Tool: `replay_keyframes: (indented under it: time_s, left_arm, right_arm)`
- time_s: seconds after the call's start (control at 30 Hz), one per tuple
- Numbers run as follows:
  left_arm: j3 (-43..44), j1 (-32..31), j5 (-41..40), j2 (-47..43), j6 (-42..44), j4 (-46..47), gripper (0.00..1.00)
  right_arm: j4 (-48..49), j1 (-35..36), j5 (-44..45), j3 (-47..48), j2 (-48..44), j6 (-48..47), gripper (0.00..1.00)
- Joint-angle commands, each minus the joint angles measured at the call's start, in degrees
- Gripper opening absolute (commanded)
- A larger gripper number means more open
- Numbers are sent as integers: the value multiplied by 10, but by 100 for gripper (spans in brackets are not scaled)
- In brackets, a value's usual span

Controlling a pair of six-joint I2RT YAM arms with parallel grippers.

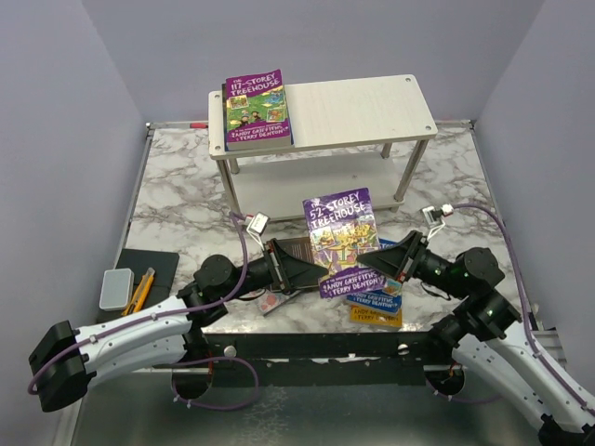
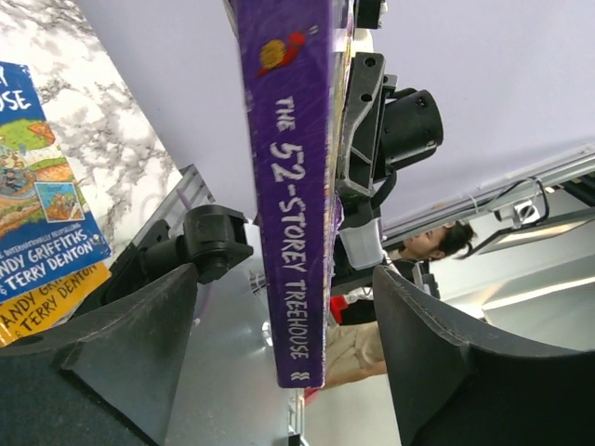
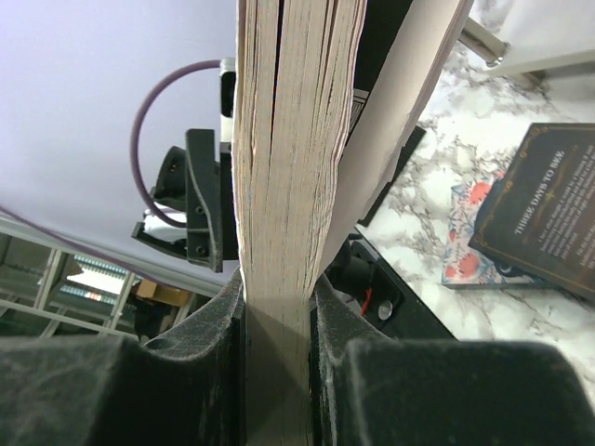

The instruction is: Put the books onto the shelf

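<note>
Black fingers of the right gripper fill the bottom of the right wrist view, clamped tight on both sides of the page edge of the purple 52-Storey Treehouse book, so this gripper holds the book. On the opposite side the left gripper stands spread, one finger on each side of the book's spine with a gap showing on both sides, touching nothing. From above, the held book is raised over the near part of the marble table, its cover facing the front and tilted upward, between the two grippers and in front of the shelf. Under it a blue book lies on an orange book, flat on the table. Near the left gripper lie a dark brown book and, partly beneath it, a pink floral book. At the back, a purple 117-Storey Treehouse book lies flat on the left end of the shelf's top tier. At the table's near left corner a grey case rests on a dark mat.
</note>
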Motion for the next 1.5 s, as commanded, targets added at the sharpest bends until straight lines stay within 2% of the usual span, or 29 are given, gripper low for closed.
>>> replay_keyframes:
  time_s: [0.0, 0.2, 0.4, 0.5, 0.67, 0.73, 0.83, 0.9, 1.03, 1.13, 1.23, 1.47]
  left_arm:
    - [-11, -4, 19, 0, -20, 48, 76]
    - [-4, -4, 18, 5, -22, 69, 74]
    - [21, -4, 34, 31, -21, 80, 60]
    - [28, -4, 36, 38, -17, 80, 54]
    - [30, -4, 34, 48, -15, 80, 23]
    - [31, -4, 29, 50, -15, 80, 1]
    - [34, -4, 26, 54, -16, 79, 0]
    - [42, -4, 29, 57, -15, 79, 0]
    - [62, -4, 30, 55, -12, 78, 0]
    - [79, -4, 32, 54, -6, 65, 0]
    - [91, -4, 34, 54, -5, 60, 0]
    - [112, -4, 41, 63, -7, 57, 0]
  right_arm:
    - [125, 3, -28, -2, 12, 29, 1]
    - [153, 3, -37, -12, 29, 39, 1]
    - [186, 3, -36, -36, 35, 53, 1]
    - [171, 3, -29, -33, 34, 44, 1]
    - [137, 3, -17, -31, 28, 28, 1]
    - [124, 2, -16, -29, 24, 20, 1]
    - [93, 3, -2, -26, 11, 5, 2]
    - [68, 3, 10, -23, -1, -5, 17]
    - [6, 3, 37, -15, -25, -28, 57]
    - [-36, 2, 54, -8, -43, -42, 74]
    - [-44, 2, 52, -18, -59, -39, 83]
    - [52, 3, -9, -57, -60, 1, 88]
